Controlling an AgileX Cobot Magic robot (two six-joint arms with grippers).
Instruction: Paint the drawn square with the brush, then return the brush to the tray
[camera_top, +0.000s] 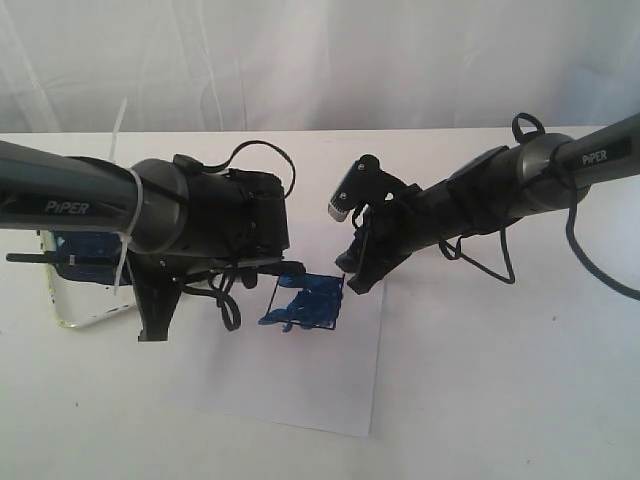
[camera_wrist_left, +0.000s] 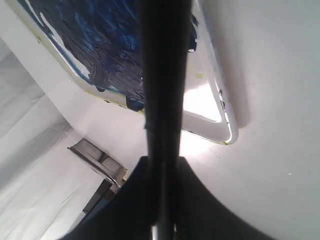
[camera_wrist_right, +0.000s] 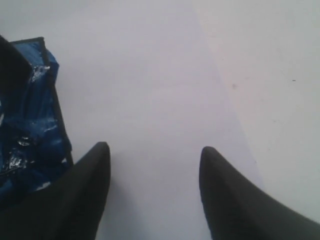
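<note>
The tray (camera_top: 85, 318) sits at the table's left, its inside smeared dark blue and its pale rim (camera_wrist_left: 212, 125) showing. My left gripper (camera_wrist_left: 161, 161) is shut on the brush (camera_wrist_left: 164, 75), whose dark handle runs out from the jaws over the tray. In the exterior view the brush (camera_top: 30, 257) pokes out leftward across the tray, and its tip does not show clearly. The drawn square (camera_top: 305, 300) on the white paper (camera_top: 300, 385) is smeared with blue paint (camera_wrist_right: 27, 130). My right gripper (camera_wrist_right: 154, 155) hovers open over bare paper beside the square, holding nothing.
The left arm (camera_top: 200, 220) covers much of the tray and the gap between tray and paper. Cables hang under both wrists. The right arm (camera_top: 470, 205) reaches in from the right. A white curtain closes off the back of the white table.
</note>
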